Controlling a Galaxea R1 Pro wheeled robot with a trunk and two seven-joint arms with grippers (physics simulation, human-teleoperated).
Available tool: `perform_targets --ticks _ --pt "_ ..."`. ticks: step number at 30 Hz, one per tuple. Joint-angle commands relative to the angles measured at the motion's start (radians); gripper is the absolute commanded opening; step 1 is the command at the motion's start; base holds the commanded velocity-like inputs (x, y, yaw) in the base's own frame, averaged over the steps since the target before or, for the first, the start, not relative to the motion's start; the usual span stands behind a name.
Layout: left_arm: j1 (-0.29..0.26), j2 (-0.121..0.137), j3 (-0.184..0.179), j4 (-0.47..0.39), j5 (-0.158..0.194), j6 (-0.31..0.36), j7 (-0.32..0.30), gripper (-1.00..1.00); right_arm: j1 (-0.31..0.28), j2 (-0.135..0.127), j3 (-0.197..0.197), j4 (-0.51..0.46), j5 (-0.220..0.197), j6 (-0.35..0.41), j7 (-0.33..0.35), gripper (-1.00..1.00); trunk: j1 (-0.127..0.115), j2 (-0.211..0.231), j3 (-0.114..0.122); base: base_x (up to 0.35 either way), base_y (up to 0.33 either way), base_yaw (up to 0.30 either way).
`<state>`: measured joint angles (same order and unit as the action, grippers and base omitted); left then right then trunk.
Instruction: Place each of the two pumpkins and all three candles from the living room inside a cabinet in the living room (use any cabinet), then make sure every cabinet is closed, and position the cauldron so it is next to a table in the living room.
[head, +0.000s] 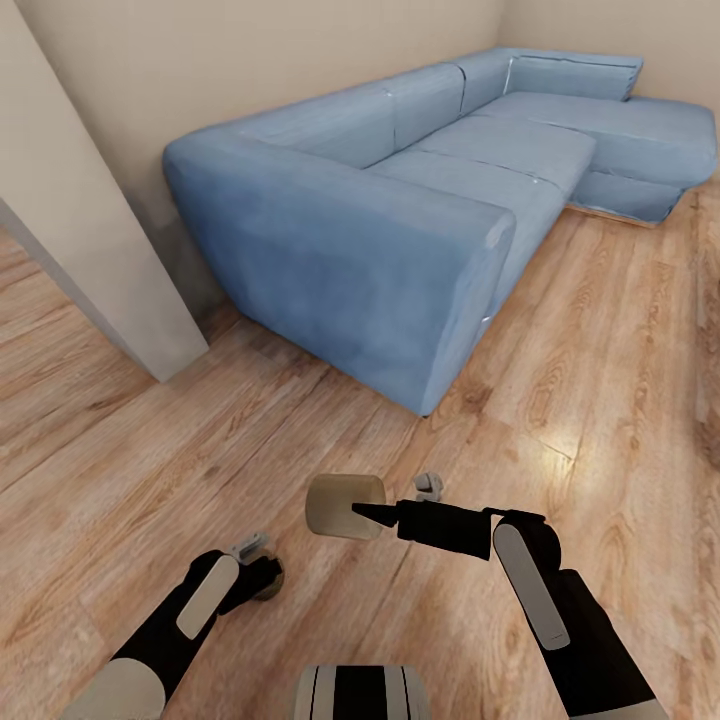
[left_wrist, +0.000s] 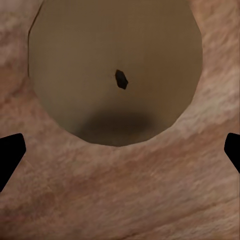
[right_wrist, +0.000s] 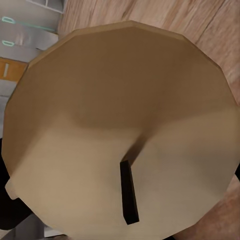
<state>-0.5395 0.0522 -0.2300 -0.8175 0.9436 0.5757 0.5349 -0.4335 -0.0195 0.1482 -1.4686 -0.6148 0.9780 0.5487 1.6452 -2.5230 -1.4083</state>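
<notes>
A pale tan wax cylinder candle (head: 345, 506) with a dark wick sits clamped in the right pincer (head: 375, 513), lying sideways, long axis level above the wooden plank floor (head: 120, 450). The left pincer (head: 262, 570) hangs low, fingers apart, holding nothing. A blue fabric corner sofa (head: 400, 230) stands ahead.

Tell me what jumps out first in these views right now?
The big blue sectional sofa dominates, running along the beige wall toward the far corner on the wood floor. Near the robot, the right gripper holds a tan cylindrical candle in the air; its round end with a dark wick looms in the right wrist view.
</notes>
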Motion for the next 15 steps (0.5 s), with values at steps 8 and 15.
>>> perform_targets --ticks 8,15 --pt "-0.039 0.003 -0.005 -0.002 0.011 -0.015 0.012 1.00 -0.001 0.000 0.001 0.001 0.002 -0.002 0.005 -1.00 0.000 0.000 -0.001 0.000 0.000 0.000" --pt "-0.045 -0.001 -0.006 -0.002 0.006 -0.112 0.010 1.00 -0.001 -0.002 0.001 0.002 0.001 -0.004 0.005 -1.00 0.000 0.000 -0.001 0.000 0.000 0.000"
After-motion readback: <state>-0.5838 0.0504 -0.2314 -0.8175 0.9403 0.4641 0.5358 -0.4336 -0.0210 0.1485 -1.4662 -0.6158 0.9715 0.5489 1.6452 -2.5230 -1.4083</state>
